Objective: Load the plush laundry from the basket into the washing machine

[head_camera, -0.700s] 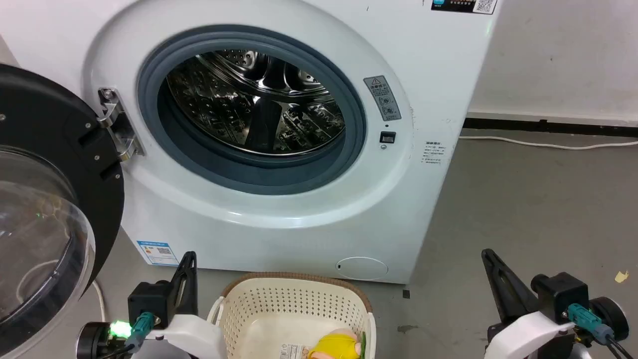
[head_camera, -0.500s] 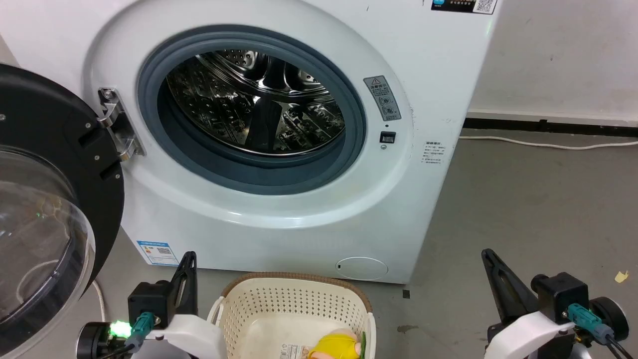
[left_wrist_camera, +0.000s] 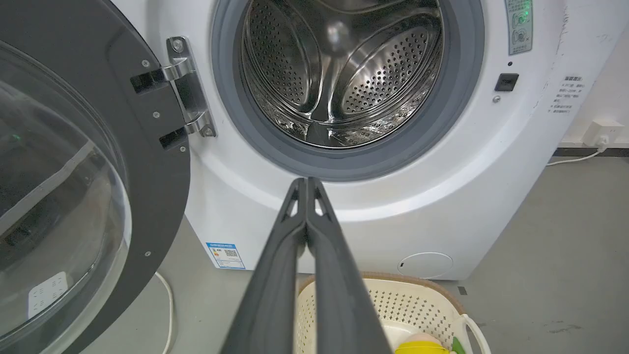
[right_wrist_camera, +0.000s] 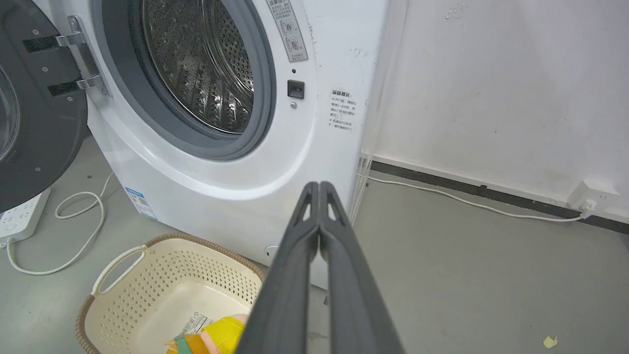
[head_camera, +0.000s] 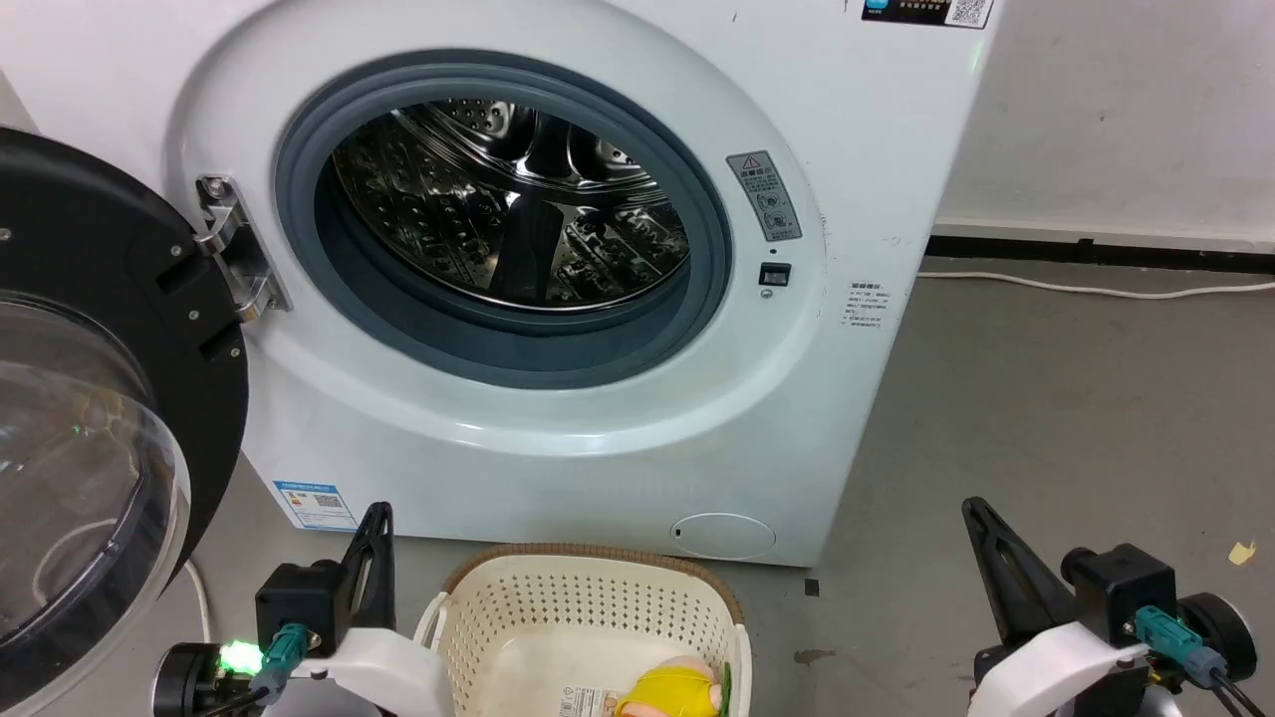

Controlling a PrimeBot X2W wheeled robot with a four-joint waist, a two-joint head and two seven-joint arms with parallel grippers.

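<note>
The white washing machine [head_camera: 558, 418] stands before me, its bubble door [head_camera: 90, 418] swung open to the left and the steel drum [head_camera: 518, 209] bare. On the floor in front sits the cream basket [head_camera: 588, 597], with the yellow-and-pink plush [head_camera: 672, 689] at its near right. From the right wrist, a teal-and-orange item [right_wrist_camera: 189, 344] lies beside the yellow plush [right_wrist_camera: 223, 328]. My left gripper [head_camera: 377, 518] is shut, left of the basket. My right gripper [head_camera: 974, 510] is shut, well to its right. Neither holds anything.
A white cable [head_camera: 1086, 289] runs along the dark baseboard at the right. A power strip [right_wrist_camera: 22, 221] with a looped cord [right_wrist_camera: 78, 211] lies on the grey floor left of the machine. A yellow scrap [head_camera: 1241, 553] lies at the far right.
</note>
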